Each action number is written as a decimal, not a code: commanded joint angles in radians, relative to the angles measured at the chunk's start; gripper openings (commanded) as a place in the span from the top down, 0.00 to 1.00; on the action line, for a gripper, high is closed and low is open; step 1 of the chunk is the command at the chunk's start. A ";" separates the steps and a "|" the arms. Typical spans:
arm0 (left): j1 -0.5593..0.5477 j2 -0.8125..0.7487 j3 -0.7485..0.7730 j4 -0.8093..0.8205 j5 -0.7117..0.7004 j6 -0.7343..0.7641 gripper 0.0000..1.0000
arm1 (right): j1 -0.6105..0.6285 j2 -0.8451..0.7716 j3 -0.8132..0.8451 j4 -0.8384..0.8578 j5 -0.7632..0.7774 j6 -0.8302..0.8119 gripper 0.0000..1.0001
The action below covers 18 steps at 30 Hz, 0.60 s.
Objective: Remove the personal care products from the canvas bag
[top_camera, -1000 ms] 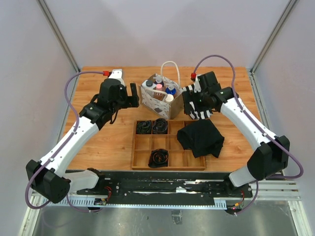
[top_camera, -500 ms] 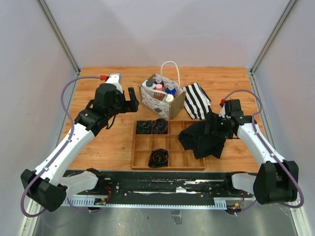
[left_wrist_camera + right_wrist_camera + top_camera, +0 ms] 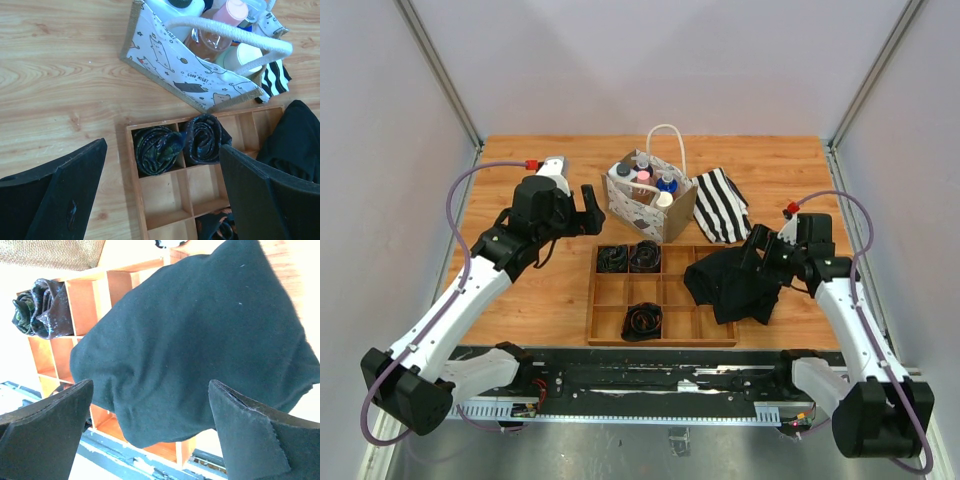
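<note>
The canvas bag [image 3: 642, 205] stands upright at the table's back middle, its rope handle [image 3: 666, 140] raised. It also shows in the left wrist view [image 3: 185, 75]. Several personal care products stand inside: an orange bottle with pink cap [image 3: 666, 183], a white one with dark cap [image 3: 623, 171]. My left gripper [image 3: 590, 197] is open and empty, just left of the bag. My right gripper [image 3: 758, 250] is open and empty, over the black cloth [image 3: 730, 280], far right of the bag.
A wooden divided tray [image 3: 610, 295] lies in front of the bag with rolled-up dark cloths [image 3: 630, 258] in its back cells and one [image 3: 642, 320] at the front. A striped cloth [image 3: 720, 205] lies right of the bag. The black cloth covers the tray's right part.
My right arm has swung away from the bag and striped cloth, back to the right over the black cloth. My left gripper has shifted slightly.
</note>
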 commanded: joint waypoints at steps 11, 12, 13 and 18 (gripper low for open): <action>0.002 -0.021 0.024 -0.013 0.016 -0.002 0.00 | -0.129 0.400 -0.063 -0.016 0.191 -0.036 0.02; 0.002 -0.029 0.026 -0.015 0.016 0.001 0.00 | -0.155 0.407 -0.066 -0.011 0.202 -0.041 0.02; 0.002 -0.036 0.027 -0.017 0.017 0.003 0.00 | -0.183 0.411 -0.062 -0.009 0.217 -0.045 0.02; 0.002 -0.053 0.034 -0.023 0.022 0.011 0.00 | -0.277 0.447 -0.011 -0.028 0.326 -0.080 0.02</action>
